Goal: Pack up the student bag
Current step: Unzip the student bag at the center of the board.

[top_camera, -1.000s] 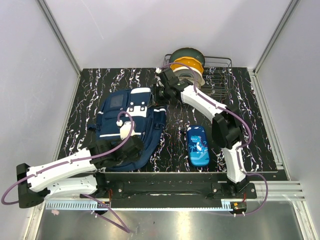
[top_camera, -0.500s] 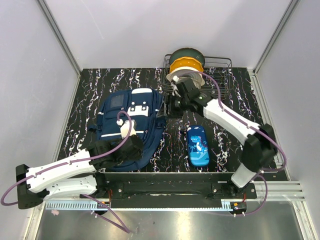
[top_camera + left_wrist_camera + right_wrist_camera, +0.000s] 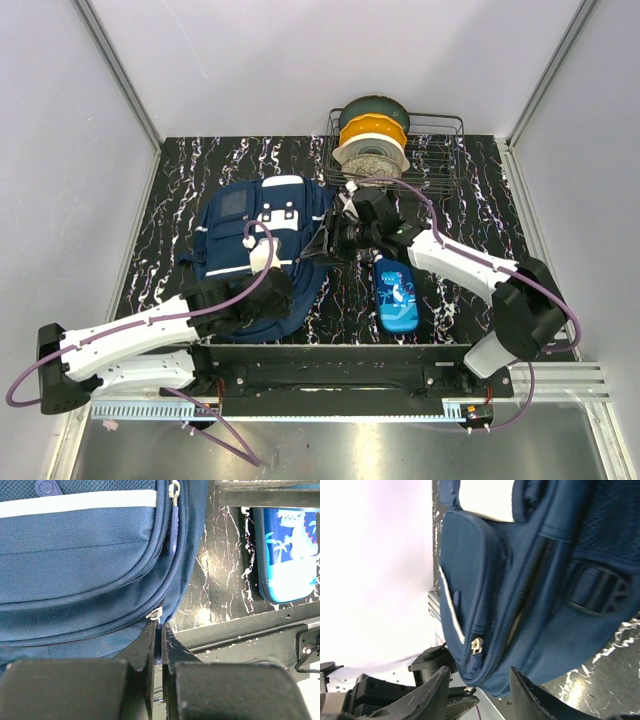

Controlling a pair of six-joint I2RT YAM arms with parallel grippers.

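The student bag (image 3: 240,225) lies flat on the black, white-veined worktop (image 3: 180,180), left of centre in the top view, its white patches facing up and a thin white stripe (image 3: 75,502) across its front pocket. The left arm comes in from the lower left of the frame, and the left claw (image 3: 159,630) sits at the bag's near edge; it is clenched tight on a thin dark-blue zip pull (image 3: 158,642), which hangs from a silver slider (image 3: 156,613) just above the fingertips. The right arm bends in from the lower right, and the right claw (image 3: 480,676) sits just beside the bag's right-hand side; its fingers (image 3: 432,692) stand apart, released, with nothing between them, and they face a long zip track (image 3: 530,585) that runs along the bag's side. A bright-blue patterned pencil case (image 3: 397,292) lies on the worktop to the right of the bag, apart from it and partly under the right arm. At the upper right of the frame a wire rack (image 3: 440,150) holds stacked bowls and plates.
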